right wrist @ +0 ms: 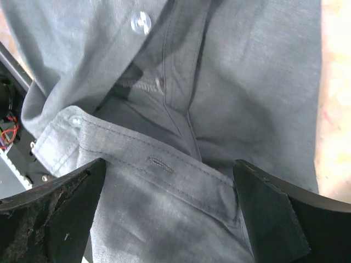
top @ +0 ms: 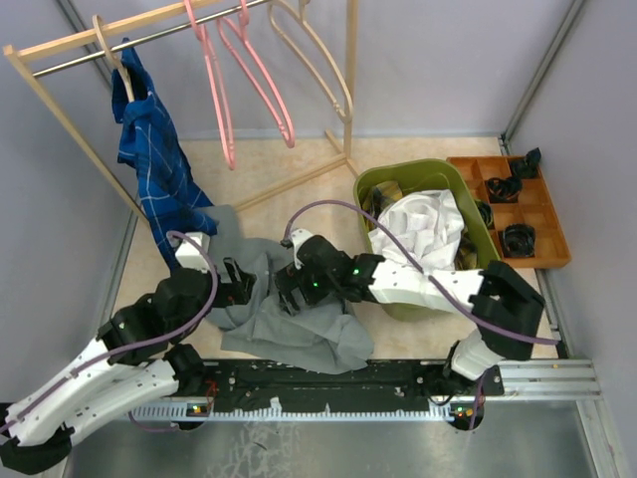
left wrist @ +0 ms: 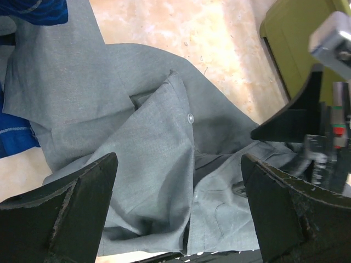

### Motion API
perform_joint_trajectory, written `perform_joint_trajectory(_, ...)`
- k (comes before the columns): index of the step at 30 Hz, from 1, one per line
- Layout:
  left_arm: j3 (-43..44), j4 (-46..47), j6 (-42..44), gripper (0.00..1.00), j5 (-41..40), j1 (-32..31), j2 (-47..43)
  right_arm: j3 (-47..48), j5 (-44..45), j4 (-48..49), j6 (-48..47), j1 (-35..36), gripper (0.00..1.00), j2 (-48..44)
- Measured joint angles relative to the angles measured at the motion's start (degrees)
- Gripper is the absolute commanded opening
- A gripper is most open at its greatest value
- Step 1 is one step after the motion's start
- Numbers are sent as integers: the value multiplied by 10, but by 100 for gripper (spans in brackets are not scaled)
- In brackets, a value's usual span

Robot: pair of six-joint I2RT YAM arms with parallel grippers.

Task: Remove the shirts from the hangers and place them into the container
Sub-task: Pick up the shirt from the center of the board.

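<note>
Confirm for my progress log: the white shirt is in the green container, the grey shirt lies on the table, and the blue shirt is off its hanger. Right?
No: the top external view shows the blue shirt hanging on its hanger at the rack. The rest is right.

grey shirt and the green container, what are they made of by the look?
Grey shirt: thin woven fabric, matte, likely cotton or a blend; fine weave, soft folds and a stitched placket show. Container: olive moulded plastic, it seems; smooth rounded rim.
</note>
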Motion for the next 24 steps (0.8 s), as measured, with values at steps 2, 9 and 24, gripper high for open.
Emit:
perform_joint_trajectory(2, 0, 0, 0, 99, 0, 0, 7, 19, -6, 3, 0, 0, 99, 33)
perform_joint_trajectory(9, 0, -1, -1, 99, 0, 0, 12, 64, -6, 7, 8, 0, 99, 135)
perform_joint_trajectory(24, 0, -1, -2, 99, -6, 0, -5, -20, 36, 16, 25, 21, 0, 103)
